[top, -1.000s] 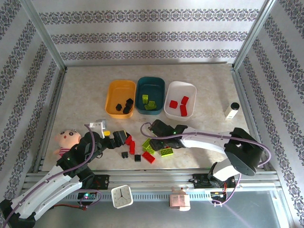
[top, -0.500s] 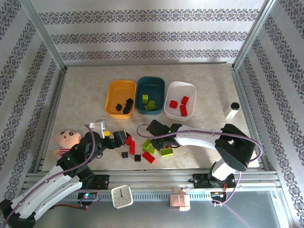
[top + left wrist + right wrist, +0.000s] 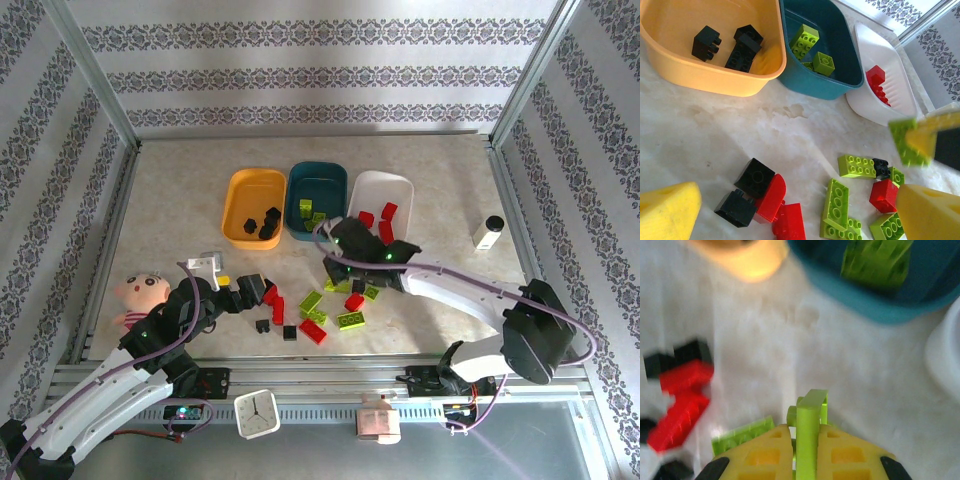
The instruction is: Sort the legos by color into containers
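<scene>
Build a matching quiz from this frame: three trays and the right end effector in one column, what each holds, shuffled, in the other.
Column 1
1. orange-yellow rounded plastic tray
2. dark teal rounded plastic tray
3. translucent white rounded plastic tray
4. right end effector

Column 2
A. red studded plastic bricks
B. single lime green studded brick, clamped
C. black studded plastic bricks
D. loose lime green plastic bricks

Pairs: 1-C, 2-D, 3-A, 4-B
</scene>
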Robot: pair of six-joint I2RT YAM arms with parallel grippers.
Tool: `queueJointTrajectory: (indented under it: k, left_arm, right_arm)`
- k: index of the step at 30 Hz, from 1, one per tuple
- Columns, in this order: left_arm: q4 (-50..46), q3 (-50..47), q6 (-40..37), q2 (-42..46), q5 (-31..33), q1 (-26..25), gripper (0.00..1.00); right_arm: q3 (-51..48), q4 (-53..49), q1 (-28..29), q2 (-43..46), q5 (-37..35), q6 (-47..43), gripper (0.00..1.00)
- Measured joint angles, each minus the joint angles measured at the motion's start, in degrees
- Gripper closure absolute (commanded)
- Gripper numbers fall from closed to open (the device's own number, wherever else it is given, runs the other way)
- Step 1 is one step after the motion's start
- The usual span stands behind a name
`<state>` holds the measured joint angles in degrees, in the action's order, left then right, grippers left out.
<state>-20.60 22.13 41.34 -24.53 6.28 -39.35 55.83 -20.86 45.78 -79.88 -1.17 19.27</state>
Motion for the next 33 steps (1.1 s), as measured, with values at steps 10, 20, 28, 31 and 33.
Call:
queueJointTrajectory:
  k: [10,20,28,31,33]
  left_arm:
    - [-1.4,0.0,1.0,0.0,0.3,0.0,0.0]
    - [-3.1,-0.1,2.4,0.8,0.4,0.0,0.0]
    - [-3.1,-0.6,2.3,1.7,-0.2,0.0,0.02]
    - [-3.1,-0.5,1.5,0.2,-0.6,0.0,0.08]
    - [-3.2,-0.3,0.8,-2.7,-1.1,0.0,0.11]
  right_arm:
    - [19.6,7.7,-9.9,-21.4,-0.3,0.5,0.94]
    - [30.9,4.6,-11.7,-33.9,-6.3,2.1,0.57]
    - [30.2,4.9,-11.6,-33.4,-8.0,2.2,0.36]
    - [24.8,6.3,-11.5,-29.1,-7.8,2.3,0.36]
    - [20.8,7.2,-11.1,-25.3,-7.4,2.4,0.36]
